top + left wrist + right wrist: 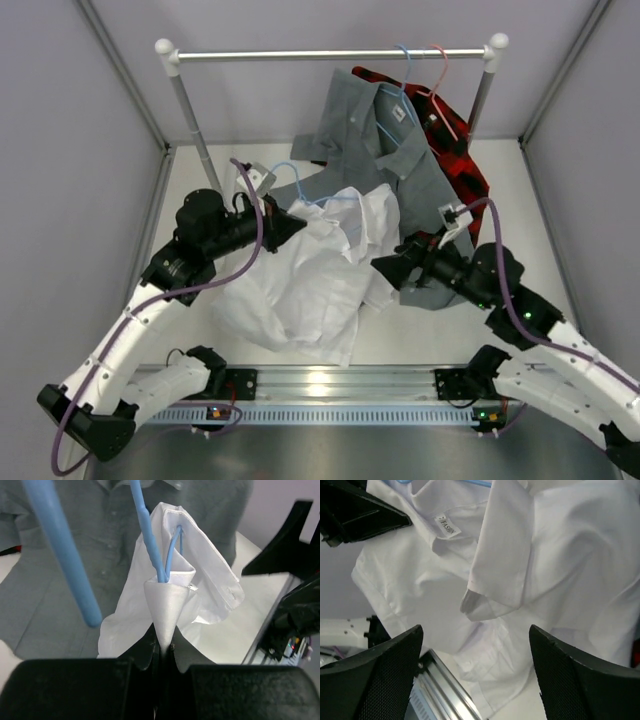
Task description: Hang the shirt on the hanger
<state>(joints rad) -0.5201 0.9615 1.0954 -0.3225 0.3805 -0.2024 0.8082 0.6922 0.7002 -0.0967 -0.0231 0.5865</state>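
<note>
The white shirt (320,275) is held up over the middle of the table. The light-blue hanger (292,172) is at its upper left edge, hook up, with its wire running into the cloth. My left gripper (292,228) is shut on a fold of the shirt (170,605) near the collar, and the hanger's wire (148,535) enters that fold just ahead of the jaws. My right gripper (385,266) is open and empty at the shirt's right side. Its wrist view shows the shirt (550,555), its neck label (445,525) and a bit of hanger wire (476,482) between the spread fingers (380,680).
A clothes rail (320,55) at the back bears a grey shirt (375,125) on a blue hanger and a red-and-black plaid shirt (460,150) on a pink hanger (441,70). Both hang down close behind the white shirt. A metal rail (340,385) runs along the near edge. Walls close both sides.
</note>
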